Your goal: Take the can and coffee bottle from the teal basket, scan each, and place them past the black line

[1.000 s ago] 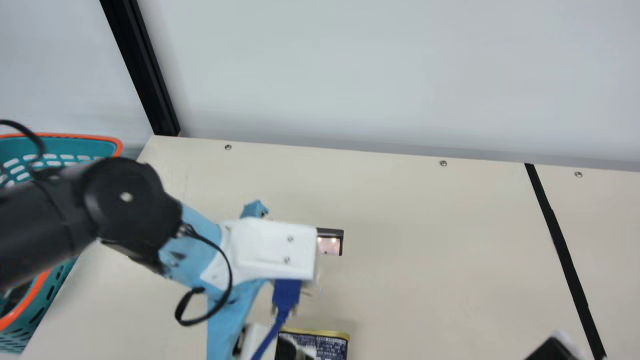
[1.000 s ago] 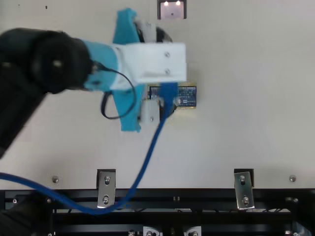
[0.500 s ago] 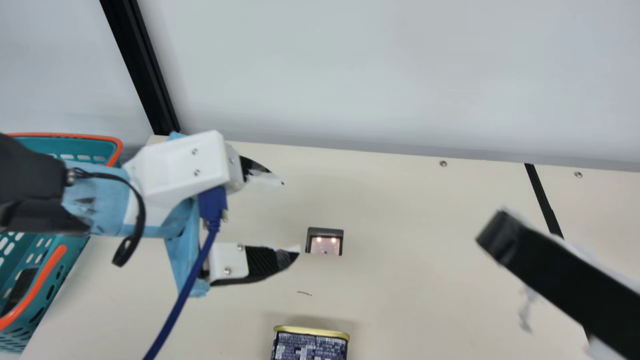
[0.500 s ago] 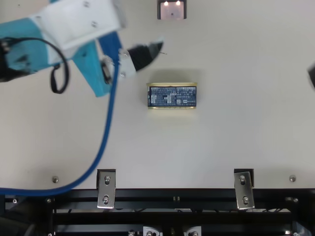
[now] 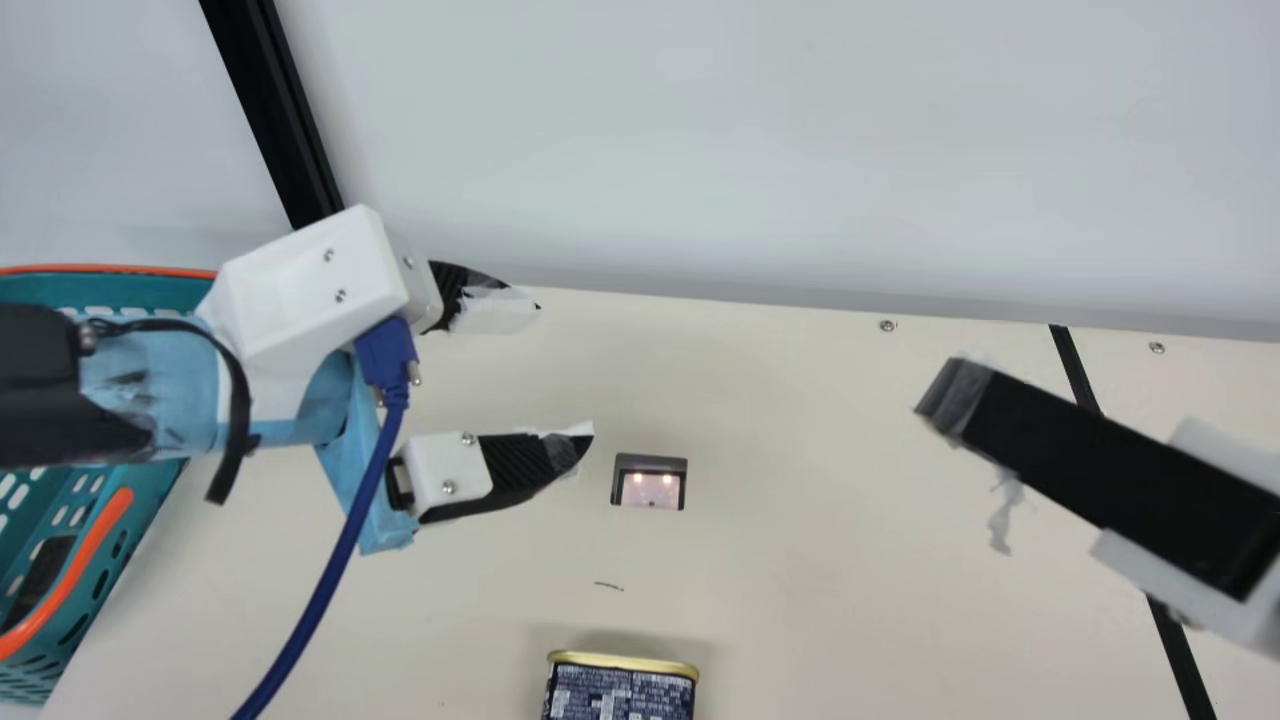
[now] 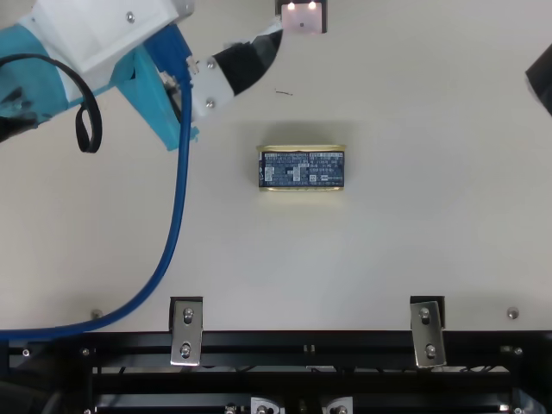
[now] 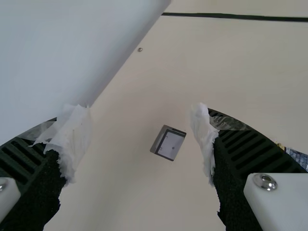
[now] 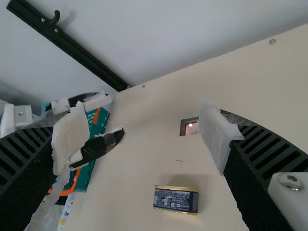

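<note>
My left gripper (image 5: 567,372) is open and empty in the main view, above the table between basket and scanner; its fingers also spread in the left wrist view (image 7: 139,139). At the main view's right is one finger of my right gripper (image 5: 935,400); in the right wrist view that gripper (image 8: 144,139) stands open with nothing held. The can (image 6: 302,169), dark blue with gold rims, lies on the table below the scanner (image 6: 302,17) in the top view. Part of the teal basket (image 5: 120,510) shows behind the left arm, with a dark item (image 5: 40,580) inside.
The black line (image 5: 1180,660) crosses the table's right side, partly behind the right finger. A blue cable (image 6: 172,233) hangs from the left gripper toward the table's near edge. A pale wall (image 5: 750,150) stands along the far edge.
My left gripper has moved away from the can, back toward the basket, opening into view without anything held. The right gripper has come farther in from the right. The can stays on the table.
</note>
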